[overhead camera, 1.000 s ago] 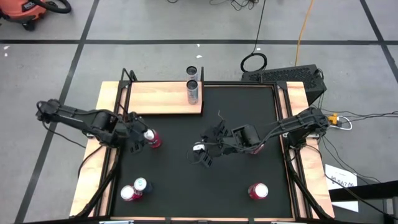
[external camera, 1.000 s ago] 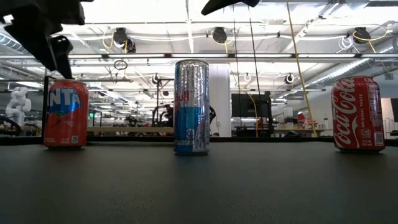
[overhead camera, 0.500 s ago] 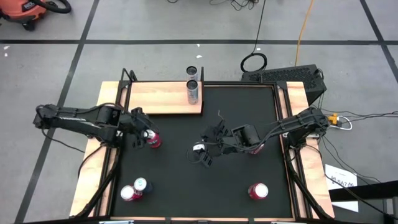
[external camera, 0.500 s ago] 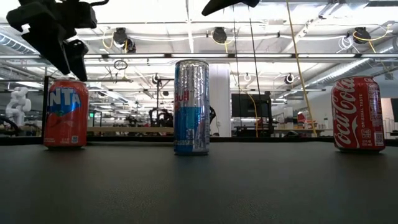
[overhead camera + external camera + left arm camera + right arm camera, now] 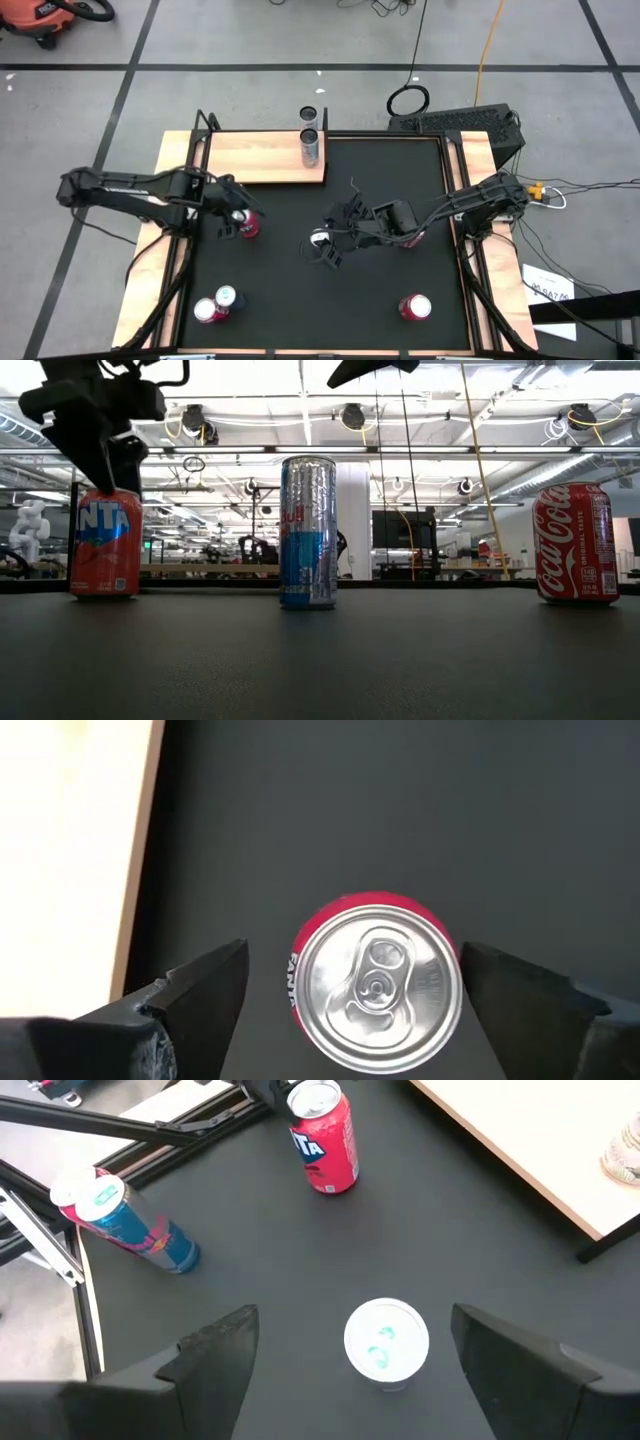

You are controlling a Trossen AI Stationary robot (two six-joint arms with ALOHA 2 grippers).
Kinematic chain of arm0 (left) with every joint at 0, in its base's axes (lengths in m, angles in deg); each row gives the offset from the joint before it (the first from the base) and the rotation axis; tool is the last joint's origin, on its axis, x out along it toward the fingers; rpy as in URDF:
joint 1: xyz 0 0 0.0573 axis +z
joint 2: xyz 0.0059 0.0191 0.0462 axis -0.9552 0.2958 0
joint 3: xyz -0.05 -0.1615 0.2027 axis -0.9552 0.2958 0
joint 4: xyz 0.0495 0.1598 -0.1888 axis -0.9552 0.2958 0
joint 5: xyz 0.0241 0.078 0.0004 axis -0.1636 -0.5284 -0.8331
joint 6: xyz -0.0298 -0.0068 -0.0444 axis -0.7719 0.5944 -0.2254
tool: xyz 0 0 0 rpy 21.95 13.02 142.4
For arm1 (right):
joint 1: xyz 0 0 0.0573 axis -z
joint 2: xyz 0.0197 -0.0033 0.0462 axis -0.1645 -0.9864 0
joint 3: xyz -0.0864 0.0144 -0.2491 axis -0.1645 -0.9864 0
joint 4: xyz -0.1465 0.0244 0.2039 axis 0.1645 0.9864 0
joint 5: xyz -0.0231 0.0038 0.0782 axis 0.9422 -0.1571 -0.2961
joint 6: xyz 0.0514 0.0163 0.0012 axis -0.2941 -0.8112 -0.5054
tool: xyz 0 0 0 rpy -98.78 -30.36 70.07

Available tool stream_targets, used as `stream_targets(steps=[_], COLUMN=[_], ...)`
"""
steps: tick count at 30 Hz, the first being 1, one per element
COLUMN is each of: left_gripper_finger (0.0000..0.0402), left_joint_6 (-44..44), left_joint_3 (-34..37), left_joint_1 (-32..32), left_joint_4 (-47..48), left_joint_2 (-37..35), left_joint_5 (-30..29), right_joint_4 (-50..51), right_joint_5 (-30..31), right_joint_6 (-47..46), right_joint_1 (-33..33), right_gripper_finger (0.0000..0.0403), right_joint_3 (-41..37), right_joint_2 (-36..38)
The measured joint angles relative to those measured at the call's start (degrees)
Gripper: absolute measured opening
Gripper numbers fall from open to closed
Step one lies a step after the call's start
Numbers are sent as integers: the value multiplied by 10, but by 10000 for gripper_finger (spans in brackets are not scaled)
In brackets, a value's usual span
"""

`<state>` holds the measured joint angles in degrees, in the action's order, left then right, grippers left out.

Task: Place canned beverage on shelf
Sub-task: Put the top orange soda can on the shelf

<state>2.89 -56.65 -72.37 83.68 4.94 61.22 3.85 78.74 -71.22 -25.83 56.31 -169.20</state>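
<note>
A red Fanta can [image 5: 246,224] stands upright on the black mat [image 5: 380,170] at the left. My left gripper [image 5: 236,216] is open just above it. In the left wrist view its two fingers [image 5: 200,1000] stand on either side of the can's silver top [image 5: 378,985] with gaps. In the low view the gripper [image 5: 100,445] hangs right over the can [image 5: 105,540]. My right gripper [image 5: 323,250] is open, high above a white-topped slim can [image 5: 387,1342] at the mat's middle. The wooden shelf [image 5: 262,158] lies at the far left with a silver can [image 5: 310,148] on its right end.
Another can [image 5: 309,117] stands at the back of the shelf. Two cans [image 5: 215,304] stand near the front left, a red can [image 5: 414,306] near the front right and one [image 5: 410,238] under my right arm. Wooden strips [image 5: 485,230] edge the mat.
My left gripper has gone a little toward the mat's middle and down, and it now stands over the Fanta can with its fingers on either side of the can's top. The cans have stayed where they were.
</note>
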Motion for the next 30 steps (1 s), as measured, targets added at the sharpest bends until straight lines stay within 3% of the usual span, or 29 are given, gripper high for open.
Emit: stream_targets(steps=[10,20,30], left_gripper_finger=[348,272,268], left_joint_6=[-20,-64,-83], left_joint_3=[0,-2,-60], left_joint_1=[0,2,51], left_joint_4=[17,9,17], left_joint_2=[37,62,60], left_joint_5=[2,-3,-19], right_joint_4=[3,7,22], right_joint_5=[0,2,33], right_joint_6=[0,0,-22], right_joint_1=[-9,-17,-33], right_gripper_finger=[315,315,315], right_joint_3=[0,0,0], right_joint_2=[0,0,44])
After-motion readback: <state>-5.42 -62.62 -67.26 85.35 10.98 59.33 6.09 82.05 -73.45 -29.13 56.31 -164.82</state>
